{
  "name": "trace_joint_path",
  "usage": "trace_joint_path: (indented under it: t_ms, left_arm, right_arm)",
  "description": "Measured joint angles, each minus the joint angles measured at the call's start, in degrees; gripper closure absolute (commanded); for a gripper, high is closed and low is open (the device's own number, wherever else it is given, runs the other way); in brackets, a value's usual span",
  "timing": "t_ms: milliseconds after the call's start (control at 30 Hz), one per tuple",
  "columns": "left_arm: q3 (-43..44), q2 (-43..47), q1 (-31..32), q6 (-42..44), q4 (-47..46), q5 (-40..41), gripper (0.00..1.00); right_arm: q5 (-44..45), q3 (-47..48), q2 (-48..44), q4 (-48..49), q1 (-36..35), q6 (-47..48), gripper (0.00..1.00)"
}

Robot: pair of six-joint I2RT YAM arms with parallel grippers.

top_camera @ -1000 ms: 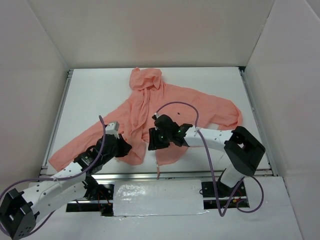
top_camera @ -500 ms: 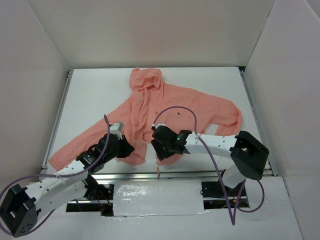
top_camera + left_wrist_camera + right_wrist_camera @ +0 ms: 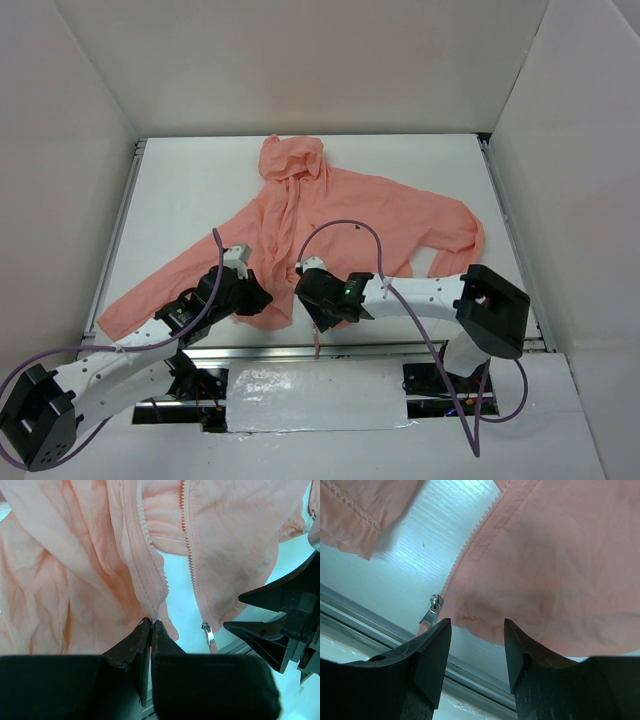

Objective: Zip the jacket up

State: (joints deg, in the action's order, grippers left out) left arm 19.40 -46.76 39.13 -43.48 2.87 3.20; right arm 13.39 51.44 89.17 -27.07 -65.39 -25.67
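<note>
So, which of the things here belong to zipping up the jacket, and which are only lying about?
Belongs to the job:
salmon-pink thin fabric hooded jacket
small silver metal zipper pull
left jaws, shut on the jacket's zipper edge
right jaws, open near the pull

Only about:
purple cables
shiny silver tape patch
</note>
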Motion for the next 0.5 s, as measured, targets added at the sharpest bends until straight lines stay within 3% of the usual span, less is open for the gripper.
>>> trace_joint_path:
  t_ms: [500]
  left_arm:
    - [-0.02, -0.02, 0.00, 0.00, -1.31, -0.57, 1.00]
  right_arm:
    - [0.15, 2.54, 5.66, -0.09, -1.29, -0.37, 0.46]
